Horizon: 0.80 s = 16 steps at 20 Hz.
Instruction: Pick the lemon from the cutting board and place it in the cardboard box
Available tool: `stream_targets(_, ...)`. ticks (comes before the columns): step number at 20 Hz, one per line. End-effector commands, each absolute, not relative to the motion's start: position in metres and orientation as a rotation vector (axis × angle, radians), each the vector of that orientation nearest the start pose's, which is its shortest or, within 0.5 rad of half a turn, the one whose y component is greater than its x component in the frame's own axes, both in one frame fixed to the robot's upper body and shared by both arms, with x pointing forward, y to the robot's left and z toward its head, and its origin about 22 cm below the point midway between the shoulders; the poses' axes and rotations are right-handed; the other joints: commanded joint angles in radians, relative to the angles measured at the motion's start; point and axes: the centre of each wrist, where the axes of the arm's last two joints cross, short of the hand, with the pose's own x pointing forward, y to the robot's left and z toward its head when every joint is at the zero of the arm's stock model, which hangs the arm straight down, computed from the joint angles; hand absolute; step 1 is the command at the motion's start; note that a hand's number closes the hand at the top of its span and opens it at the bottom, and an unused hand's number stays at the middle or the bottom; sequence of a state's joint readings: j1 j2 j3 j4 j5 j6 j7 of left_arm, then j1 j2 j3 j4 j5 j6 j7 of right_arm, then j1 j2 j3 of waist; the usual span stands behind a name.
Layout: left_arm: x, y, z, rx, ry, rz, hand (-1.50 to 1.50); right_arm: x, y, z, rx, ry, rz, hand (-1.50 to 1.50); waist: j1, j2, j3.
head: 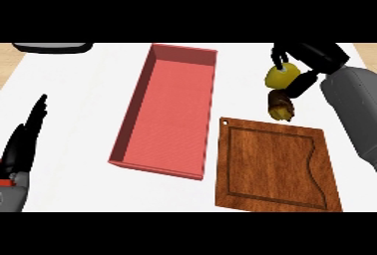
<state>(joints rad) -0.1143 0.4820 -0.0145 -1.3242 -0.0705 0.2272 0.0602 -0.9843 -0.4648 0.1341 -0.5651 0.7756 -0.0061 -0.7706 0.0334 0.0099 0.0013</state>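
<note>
My right hand (pixel 305 62) is raised at the upper right, its fingers curled round the yellow lemon (pixel 281 76). The lemon hangs above the counter, just beyond the far edge of the wooden cutting board (pixel 276 164) and to the right of the red cardboard box (pixel 169 109). The box is long, open on top and shows nothing inside. My left hand (pixel 22 144) rests at the left edge with straight fingers pointing up, holding nothing.
A brown, croissant-like object (pixel 281 106) lies on the white counter directly below the lemon, at the board's far edge. A dark rounded object (pixel 52 47) sits at the far left corner.
</note>
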Motion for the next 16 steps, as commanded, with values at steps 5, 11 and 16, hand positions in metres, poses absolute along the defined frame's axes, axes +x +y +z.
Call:
stream_targets(5,0.268,0.353,0.012,0.641,-1.384,-0.216,0.00,0.461,-0.229,0.170,-0.402,-2.177,1.448,1.50,-0.015,-0.006,-0.001)
stream_targets(11,0.270,0.369,0.015,0.657,-1.373,-0.197,0.00,0.457,-0.204,0.187,-0.148,-2.164,1.430,1.50,-0.039,-0.013,-0.002)
stream_targets(16,0.270,0.358,0.021,0.624,-1.368,-0.216,0.00,0.455,-0.112,0.205,-0.085,-2.110,1.335,1.50,-0.021,-0.010,-0.002)
